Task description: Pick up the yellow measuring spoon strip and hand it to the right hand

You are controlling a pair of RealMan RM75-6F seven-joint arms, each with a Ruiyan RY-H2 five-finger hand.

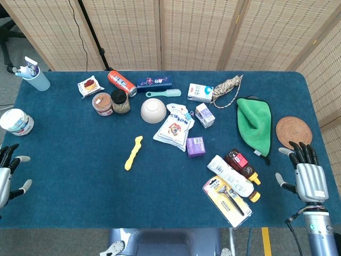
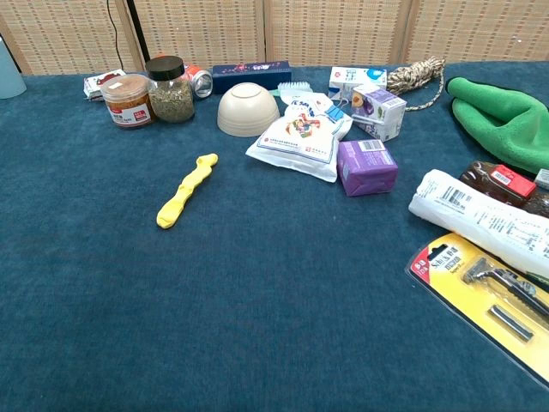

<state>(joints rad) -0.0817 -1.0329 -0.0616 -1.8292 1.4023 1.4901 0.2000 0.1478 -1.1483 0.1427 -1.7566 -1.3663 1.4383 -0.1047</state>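
Observation:
The yellow measuring spoon strip (image 1: 134, 152) lies flat on the blue table, left of centre, running diagonally; the chest view shows it too (image 2: 186, 190). Nothing touches it. My left hand (image 1: 7, 173) hovers at the table's left edge, far left of the strip, fingers spread and holding nothing. My right hand (image 1: 306, 173) is at the table's right edge, far right of the strip, fingers apart and also holding nothing. Neither hand appears in the chest view.
Right of the strip lie a white snack bag (image 1: 174, 127), a purple box (image 1: 195, 146), a white tube (image 1: 229, 175), a sauce bottle (image 1: 242, 165) and a yellow razor pack (image 1: 228, 200). Behind it stand a bowl (image 1: 153, 110) and jars (image 1: 103, 103). A green cloth (image 1: 254, 122) lies right.

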